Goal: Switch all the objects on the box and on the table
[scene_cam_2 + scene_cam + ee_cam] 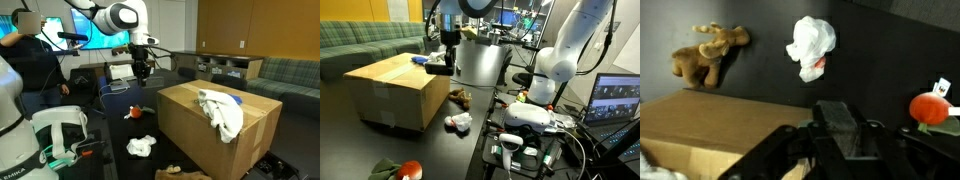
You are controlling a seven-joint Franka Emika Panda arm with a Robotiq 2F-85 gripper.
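Brown cardboard makes up the box [390,90], which sits on the black table [430,150] in an exterior view. A blue and white cloth [420,60] lies on top of the box by its far corner. The pincer [441,66] hangs off the other end of the box. On the table near the box are a toy animal [458,97], a white crumpled thing [460,122] and a red round thing [410,170].

In an exterior view the pincer [143,72] hangs over the table, apart from the box [210,135]. You can see the gap here, which you cannot see from the front. The cloth [220,112] droops over the box edge.

The wrist view looks down on the toy animal [708,55], and only here can you see that it has antlers. The pincer [840,128] is a dark lump at the bottom. I cannot tell if it is open or closed, and I see a grey thing in it.

What could go wrong? The grey thing in the pincer might slip out. The pincer is close to the box corner and could bump it. The red round thing might roll away if it is nudged.
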